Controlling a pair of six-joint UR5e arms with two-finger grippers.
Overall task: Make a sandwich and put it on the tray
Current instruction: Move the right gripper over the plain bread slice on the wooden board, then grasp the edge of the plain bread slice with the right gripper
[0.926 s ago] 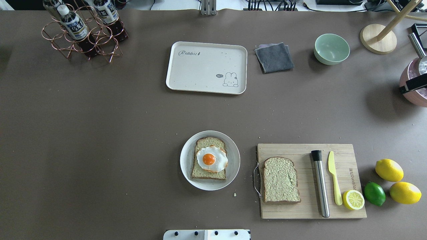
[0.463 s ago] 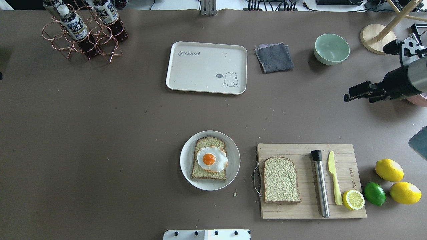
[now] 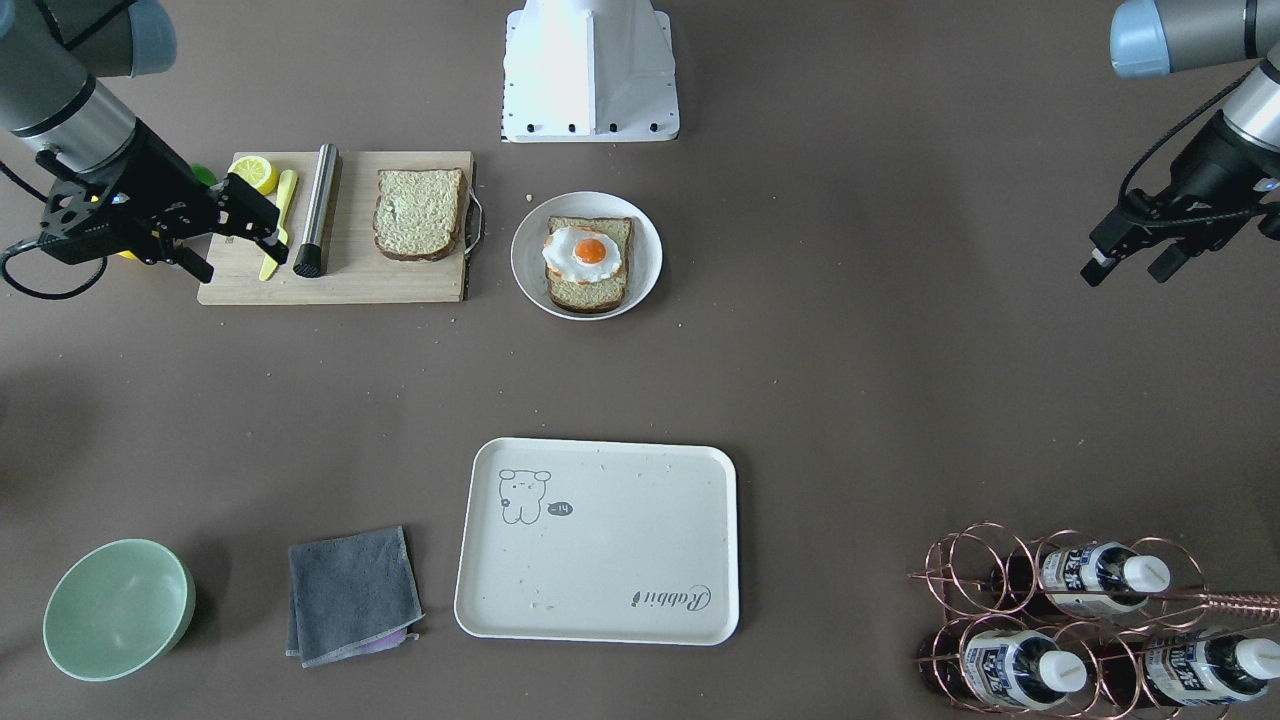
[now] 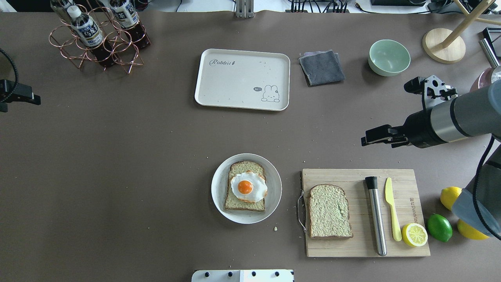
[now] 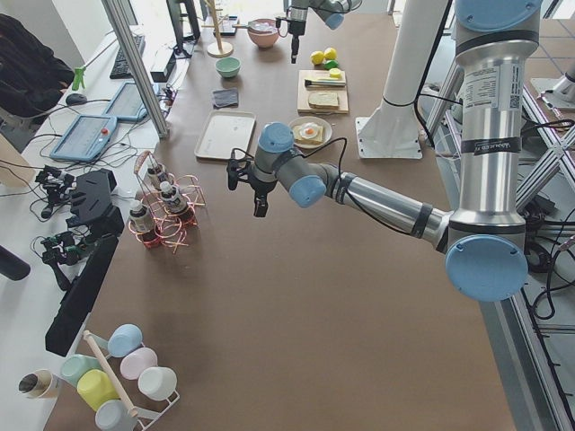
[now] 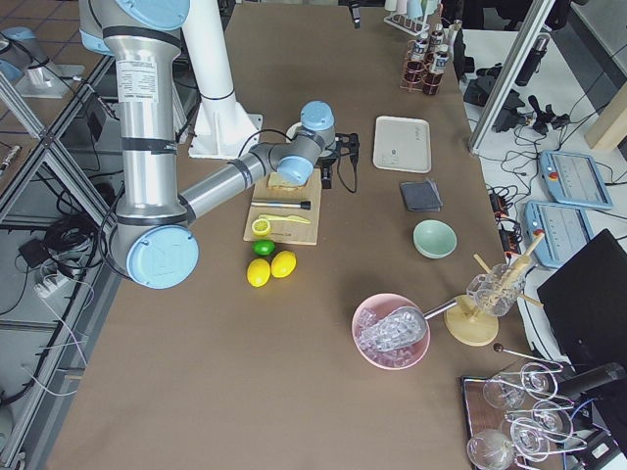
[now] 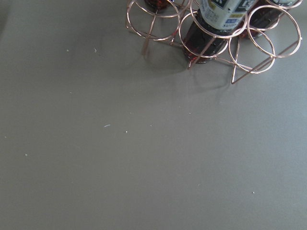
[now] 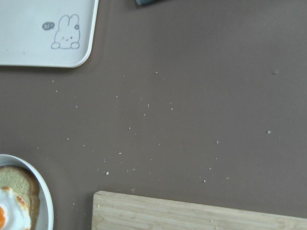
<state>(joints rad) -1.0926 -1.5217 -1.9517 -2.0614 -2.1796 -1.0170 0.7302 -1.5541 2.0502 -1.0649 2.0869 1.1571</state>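
One bread slice [image 4: 244,166] lies on a round white plate [image 4: 274,196] with the fried egg [image 4: 245,187] on top. The second bread slice [image 4: 328,211] lies bare on the wooden cutting board [image 4: 352,174]. The cream tray [image 4: 242,78] sits empty at mid-back; it also shows in the front view [image 3: 600,540]. My right gripper [image 4: 366,141] hovers open and empty above the table just behind the board; in the front view [image 3: 243,260] its jaws are apart. My left gripper [image 3: 1125,272] is open and empty at the far left, near the bottle rack [image 4: 98,39].
On the board lie a steel cylinder [image 4: 376,215], a yellow knife [image 4: 391,207] and a lemon half [image 4: 415,234]. Lemons and a lime [image 4: 439,227] sit to its right. A grey cloth [image 4: 321,67], a green bowl [image 4: 388,57] and a wooden stand [image 4: 443,45] are at the back right.
My right arm has come in from the right edge and moved left and nearer, to just behind the board. My left gripper has appeared at the left edge.
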